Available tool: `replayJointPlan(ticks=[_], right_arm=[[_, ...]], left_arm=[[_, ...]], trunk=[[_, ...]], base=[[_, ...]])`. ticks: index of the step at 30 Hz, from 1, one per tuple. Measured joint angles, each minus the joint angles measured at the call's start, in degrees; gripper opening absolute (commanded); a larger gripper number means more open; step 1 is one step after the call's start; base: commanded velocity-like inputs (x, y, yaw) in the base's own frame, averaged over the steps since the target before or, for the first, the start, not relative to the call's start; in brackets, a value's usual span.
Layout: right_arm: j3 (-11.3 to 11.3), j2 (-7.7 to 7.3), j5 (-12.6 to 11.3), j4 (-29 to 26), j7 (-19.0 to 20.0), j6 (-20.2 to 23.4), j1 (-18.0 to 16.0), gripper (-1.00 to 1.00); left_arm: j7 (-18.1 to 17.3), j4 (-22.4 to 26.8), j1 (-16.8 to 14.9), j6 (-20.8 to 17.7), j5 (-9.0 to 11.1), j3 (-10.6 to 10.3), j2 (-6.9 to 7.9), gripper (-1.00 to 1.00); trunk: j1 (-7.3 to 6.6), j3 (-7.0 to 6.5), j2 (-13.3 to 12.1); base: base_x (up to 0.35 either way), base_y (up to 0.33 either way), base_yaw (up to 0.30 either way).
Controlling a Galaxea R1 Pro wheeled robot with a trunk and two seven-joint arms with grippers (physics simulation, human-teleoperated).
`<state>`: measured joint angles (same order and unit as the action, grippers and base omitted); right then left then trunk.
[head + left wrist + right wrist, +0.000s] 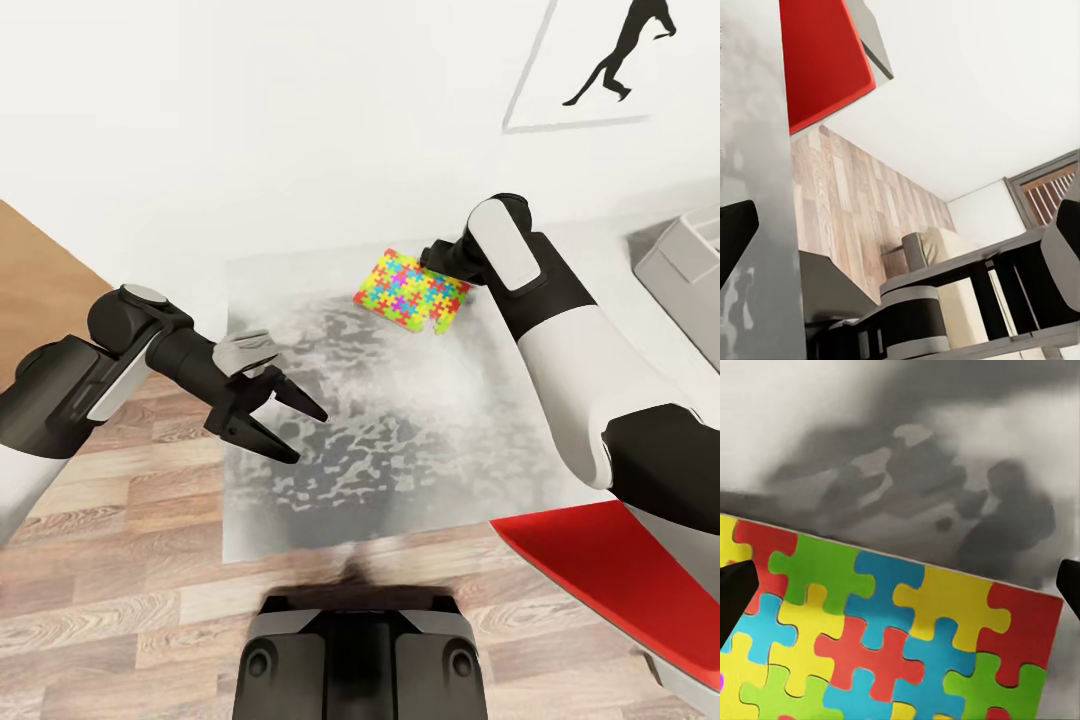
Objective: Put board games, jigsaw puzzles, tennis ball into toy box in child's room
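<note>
One jigsaw puzzle, a flat square patterned in yellow, red, blue and green pieces, lies near the back of the table's mottled dark grey section. My right gripper hovers right over the puzzle's far side, open. Its dark fingertips stand wide apart at either side of the puzzle. My left gripper hangs open above the table's left part, holding nothing. The light grey toy box stands on the table at the right edge. The bed shows far off in the left wrist view.
A red seat juts in at the lower right beside the table. Wood-plank floor runs along the left and front. A white wall with a black silhouette picture backs the table. My base is at the table's front edge.
</note>
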<state>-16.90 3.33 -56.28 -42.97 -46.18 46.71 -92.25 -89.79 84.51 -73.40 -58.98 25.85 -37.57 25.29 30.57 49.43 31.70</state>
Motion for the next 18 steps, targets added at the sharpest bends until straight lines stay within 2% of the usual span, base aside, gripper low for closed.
replayJointPlan(ticks=[9, 18], right_arm=[[0.0, -0.03, 0.1, -0.1, 0.0, 0.0, 0.1, 1.0], [0.0, -0.06, -0.1, -0.2, 0.0, -0.1, 0.1, 1.0]], left_arm=[[0.0, 0.0, 0.0, 0.1, -0.2, 0.1, 0.04, 1.0], [0.0, -0.1, 0.0, 0.1, -0.3, 0.0, -0.09, 1.0]], trunk=[[0.01, 0.0, 0.0], [0.01, 0.0, 0.0]], base=[[-0.013, 0.034, 0.0], [-0.083, 0.083, 0.0]])
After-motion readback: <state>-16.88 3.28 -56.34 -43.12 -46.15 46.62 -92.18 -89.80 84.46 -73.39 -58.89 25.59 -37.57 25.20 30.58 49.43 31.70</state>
